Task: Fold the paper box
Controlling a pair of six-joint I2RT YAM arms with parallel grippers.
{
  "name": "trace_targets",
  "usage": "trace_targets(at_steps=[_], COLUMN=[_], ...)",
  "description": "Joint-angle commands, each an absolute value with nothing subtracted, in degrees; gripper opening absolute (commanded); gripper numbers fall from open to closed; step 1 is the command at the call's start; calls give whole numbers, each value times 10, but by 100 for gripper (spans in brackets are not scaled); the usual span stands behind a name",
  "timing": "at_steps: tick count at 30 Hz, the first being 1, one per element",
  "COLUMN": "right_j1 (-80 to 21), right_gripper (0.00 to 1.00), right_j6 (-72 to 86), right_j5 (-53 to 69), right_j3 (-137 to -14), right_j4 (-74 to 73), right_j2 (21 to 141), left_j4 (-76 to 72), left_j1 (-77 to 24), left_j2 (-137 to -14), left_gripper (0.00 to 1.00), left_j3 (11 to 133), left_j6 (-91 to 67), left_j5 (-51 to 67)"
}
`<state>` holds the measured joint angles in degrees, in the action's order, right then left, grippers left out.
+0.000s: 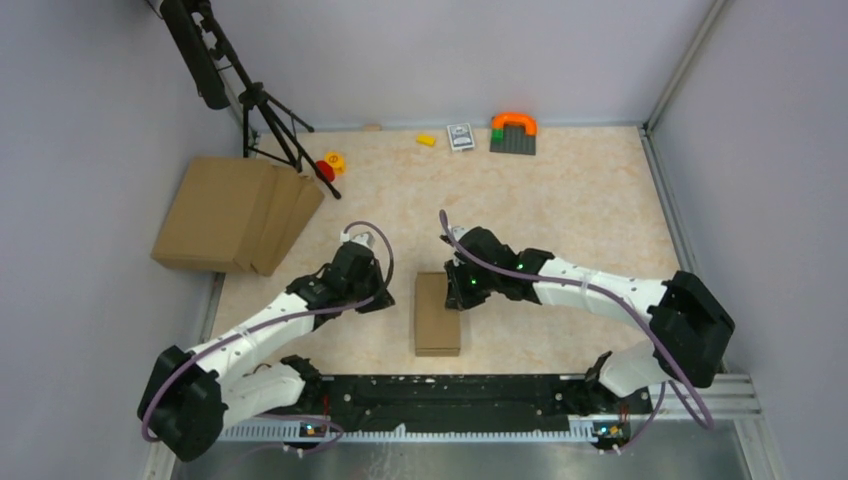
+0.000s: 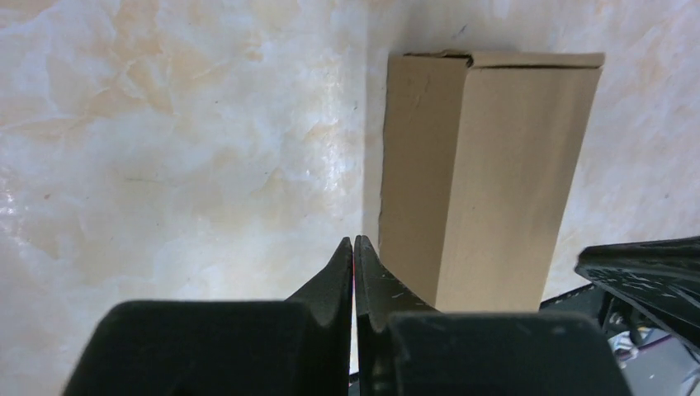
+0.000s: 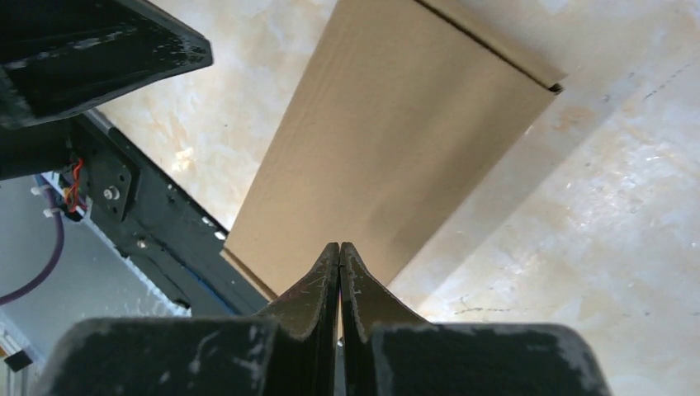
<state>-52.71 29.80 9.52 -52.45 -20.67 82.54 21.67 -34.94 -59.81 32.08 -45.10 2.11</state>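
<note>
Brown paper box [image 1: 438,314] is set by the tabletop's [image 1: 580,220] near edge; it could be knocked off by the closed, empty left gripper [image 2: 354,244] or right gripper [image 3: 339,247].

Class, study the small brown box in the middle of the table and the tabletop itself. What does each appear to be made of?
Paper box: thin brown cardboard, matte and uncoated; even tan colour, no shine, crisp folded edges.
Tabletop: probably marble-patterned laminate, possibly stone; beige with pale veining, semi-gloss, showing soft light reflections.
</note>
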Motion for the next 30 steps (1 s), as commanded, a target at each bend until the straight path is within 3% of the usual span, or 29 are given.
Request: trace_targets(at_steps=[1,6,10,15,23,30], right_j1=[-554,-641,-714,-752,-744,-647], right_gripper=[0,0,0,0,0,0], right_j6=[329,404,488,553,561,540], right_j5=[80,60,23,-10,-62,-30], right_j3=[-518,-446,-374,-293,-326,-313], right_j4=[-189,-182,-156,-79,20,34], right_j2=[765,689,647,645,759,757], left_j4=[253,220,200,170,137,129], left_j1=[-338,-322,-302,-291,-290,-283], left_j2=[-607,-666,-743,-850,-973,-937], left_gripper=[0,18,19,0,0,0], left_j3=[366,435,496,564,605,531], left_j6=[-401,-370,-351,-334,-336,-317], left_j5=[31,58,81,119,190,184])
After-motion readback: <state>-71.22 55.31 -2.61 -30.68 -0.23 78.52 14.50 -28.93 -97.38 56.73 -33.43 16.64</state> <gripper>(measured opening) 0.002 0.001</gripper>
